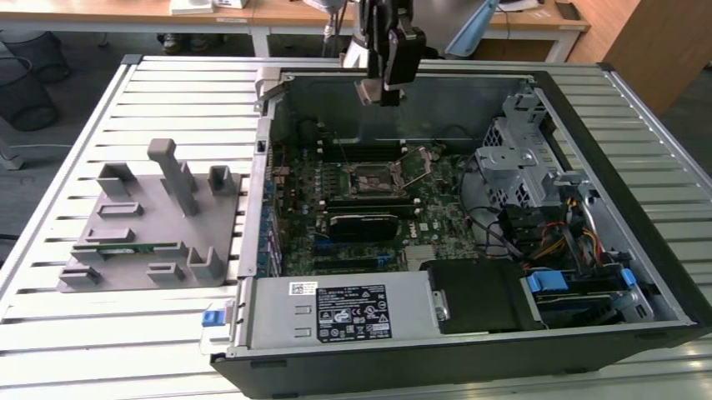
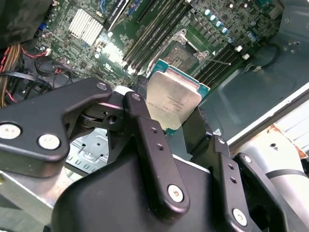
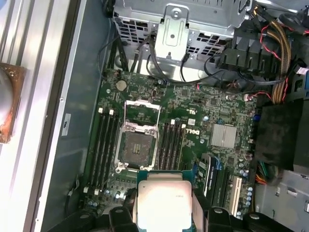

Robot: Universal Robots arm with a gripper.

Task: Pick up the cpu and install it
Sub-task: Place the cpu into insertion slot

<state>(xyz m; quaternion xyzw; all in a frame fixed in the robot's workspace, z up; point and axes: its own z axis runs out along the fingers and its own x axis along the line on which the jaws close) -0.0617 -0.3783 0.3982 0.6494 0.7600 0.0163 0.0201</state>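
- The black two-fingered gripper (image 2: 168,115) is closed on the cpu (image 2: 174,99), a small flat square chip with a silvery metal top and a green rim. The fingers press on two opposite edges of it, and the metal top faces the cameras in both wrist views.
- The cpu is in the air, touching nothing except the fingers. In the exterior view the gripper (image 1: 384,83) hangs over the inside of the open black-and-grey computer case (image 1: 668,275).
- Below the chip lies the green motherboard (image 3: 193,106) on the floor of the case. The black square socket with a metal frame (image 3: 137,140) sits toward the board's far edge. Its frame seems to be swung open and its seat is bare.
- Well apart, near the exterior view's left edge of the pale slatted metal table (image 1: 167,100), stands a grey plastic holder with posts and pockets (image 1: 145,233).
- In my judgement the picking is done and the carrying to the socket is the step in hand. The installing is not yet done.
- I think the installing calls for the chip to be level, its edges parallel to the socket, and the fragile contacts not scraped.
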